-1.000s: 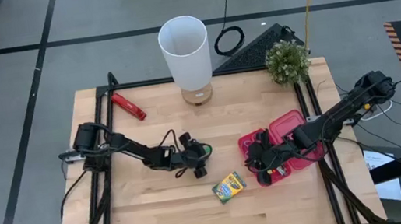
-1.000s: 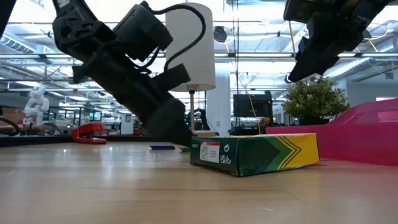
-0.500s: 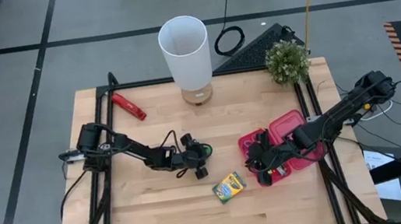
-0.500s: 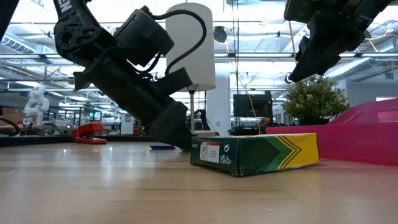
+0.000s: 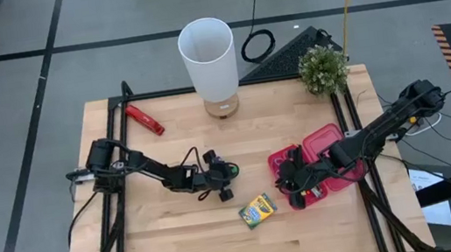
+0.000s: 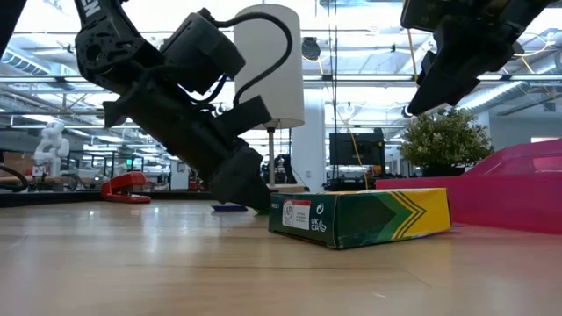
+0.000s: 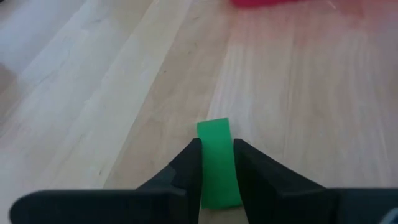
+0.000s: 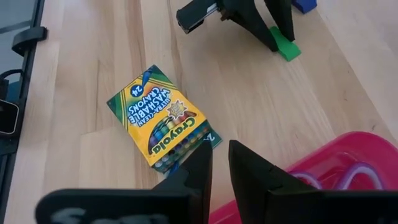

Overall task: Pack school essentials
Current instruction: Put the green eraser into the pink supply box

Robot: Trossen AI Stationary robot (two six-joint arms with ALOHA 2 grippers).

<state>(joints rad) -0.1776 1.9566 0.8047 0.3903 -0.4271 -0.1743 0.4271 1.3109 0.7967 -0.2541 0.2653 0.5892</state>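
1. We see the left gripper (image 7: 217,163) low over the wooden table (image 5: 179,238), its two dark fingers closed on a small green eraser (image 7: 218,163) near the table's middle; the wrist view shows the green block pinched between the finger pads, with its far end sticking out beyond them.

2. The right gripper (image 8: 220,163) hangs above the near rim of the pink case (image 5: 323,158), fingers drawn nearly together with nothing between them. From its wrist camera we make out purple scissor handles (image 8: 354,176) lying inside the case.

3. The crayon box (image 5: 258,211) lies flat on the table, between the two grippers and just beside the case, not yet packed. A small blue piece (image 8: 304,5) sits on the wood beyond the left gripper.

4. We judge the eraser grip the weak point: the hold looks narrow, and a fast lift or swing toward the case could let the block twist out and drop.

5. We also note how near the two arms work. A straight carry to the case passes close to the right gripper and behind the crayon box, so a low path could knock the box or bring the arms together.

6. The red-and-black hand tool (image 5: 143,119) lies well apart, near the far left corner.
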